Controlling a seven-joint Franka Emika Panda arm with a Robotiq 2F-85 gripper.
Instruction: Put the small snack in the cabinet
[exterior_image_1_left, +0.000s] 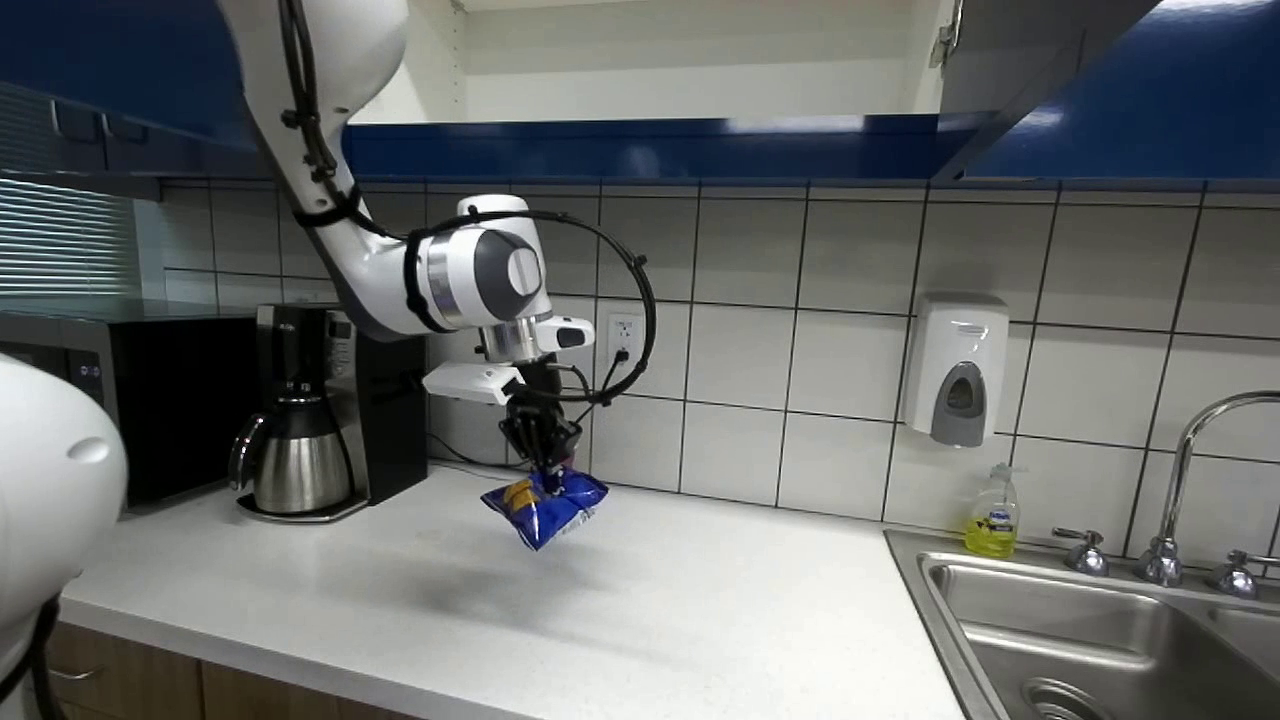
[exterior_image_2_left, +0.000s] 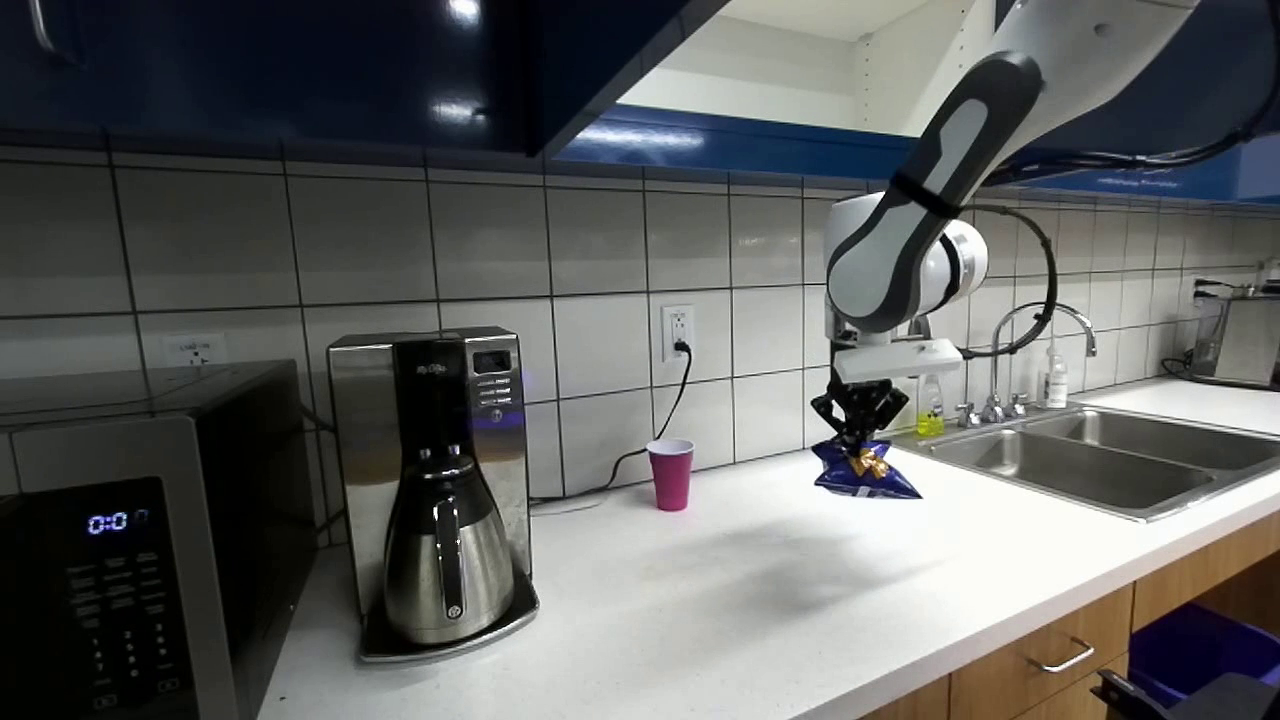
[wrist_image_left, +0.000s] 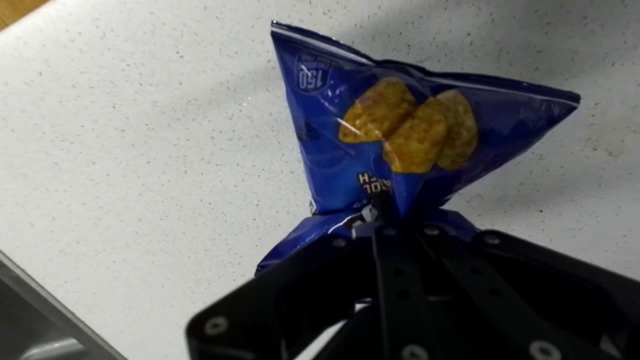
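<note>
The claw (exterior_image_2_left: 856, 440) pinches the blue snack bag (exterior_image_2_left: 868, 482) above the white counter (exterior_image_2_left: 640, 610), lower than the open cabinet (exterior_image_2_left: 735, 132).

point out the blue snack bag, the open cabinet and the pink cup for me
Blue snack bag (wrist_image_left: 407, 132): wrist view, on the golden printed picture near its middle.
Open cabinet (exterior_image_1_left: 680, 80): in an exterior view, on the pale back wall inside.
Pink cup (exterior_image_2_left: 672, 480): in an exterior view, on its outer wall.

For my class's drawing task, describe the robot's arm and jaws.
The arm is white and rounded, with dark grey patches, a silvery band, black straps and looping black cables. The jaws are black and jointed, with pale screws.
</note>
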